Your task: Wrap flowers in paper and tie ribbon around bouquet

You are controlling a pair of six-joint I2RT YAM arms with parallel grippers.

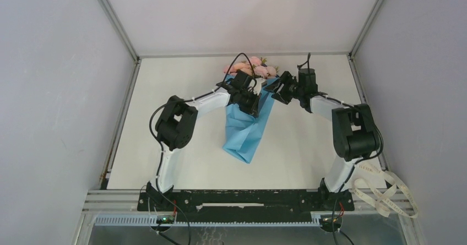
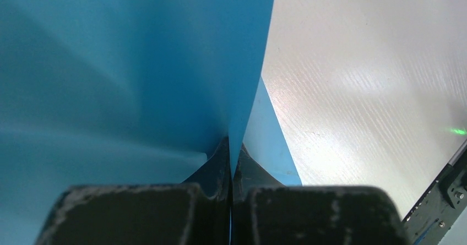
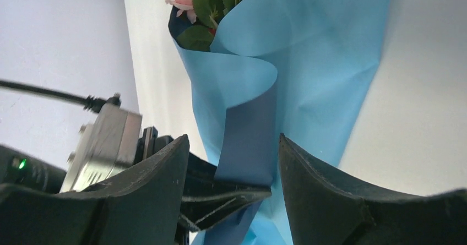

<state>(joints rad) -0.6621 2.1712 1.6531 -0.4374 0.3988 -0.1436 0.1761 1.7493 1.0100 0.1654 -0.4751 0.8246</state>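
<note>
**Top view.** The bouquet [image 1: 246, 125] lies on the white table [image 1: 182, 146], midway between the two arms. Its pointed end faces the near edge. The pink flowers [image 1: 250, 67] show at the wide far end. The light-blue paper [image 1: 242, 143] forms a loose cone around the stems.

The left gripper [image 1: 250, 99] reaches in from the left and sits on the upper part of the cone. The right gripper [image 1: 279, 90] comes in from the right, just beside the paper's right edge, below the blooms.

The cream ribbon [image 1: 385, 194] lies in loose loops at the near right corner. It is off the table top, beside the right arm's base and well apart from the bouquet.

**Left wrist view.** The left gripper's jaws are pressed fully together on an edge of the blue sheet. The sheet rises from between the fingers [image 2: 212, 170] and fills the left half of the view.

**Right wrist view.** The right gripper's jaws stand wide apart and grip nothing. A curled flap [image 3: 248, 140] of the paper shows its navy face and stands between the two fingers [image 3: 314, 179], close to the right-hand one. Whether the flap touches that finger cannot be told. Beyond the flap, green leaves [image 3: 201, 3] and pink petals show at the cone's mouth.
</note>
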